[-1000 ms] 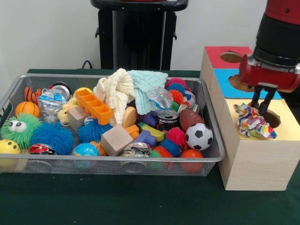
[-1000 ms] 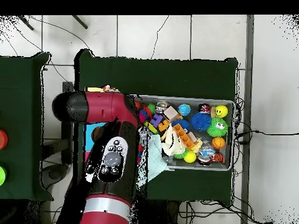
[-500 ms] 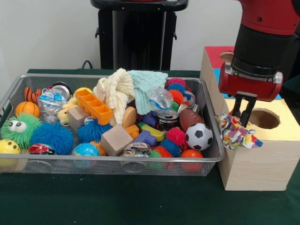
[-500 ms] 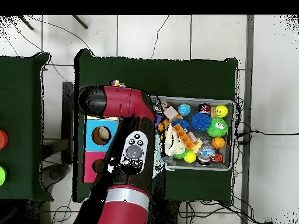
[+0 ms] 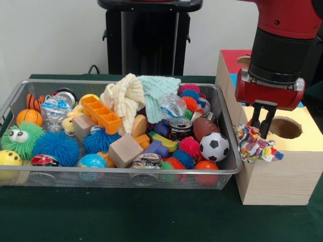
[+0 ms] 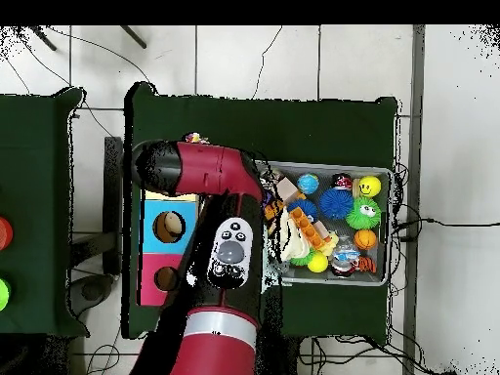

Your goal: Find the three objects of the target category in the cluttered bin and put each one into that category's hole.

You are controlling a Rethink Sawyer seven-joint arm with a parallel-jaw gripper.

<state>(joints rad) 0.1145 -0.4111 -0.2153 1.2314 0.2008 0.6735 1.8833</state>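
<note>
A: What takes up most of the scene?
B: The tabletop, covered in dark green cloth. On it sits a wire mesh bin at the left, crammed with toys, and a wooden box at the right, just beside the bin's right wall.

A: And the arm?
B: The red and black arm comes down over the near left part of the box. In the overhead view it covers that part of the box and the bin's neighbouring end.

A: What about the box top?
B: It has coloured panels: red far, blue in the middle, yellow near. The yellow hole lies open just right of the end effector.

A: Is the end effector holding anything?
B: Yes, its fingers are closed on a crumpled multicoloured cloth, which hangs at the box's near left edge, between the bin wall and the yellow hole.

A: What shows in the bin?
B: A cream knitted cloth and a mint cloth heaped at the far middle, an orange tray, a wooden cube, a soccer ball.
</note>
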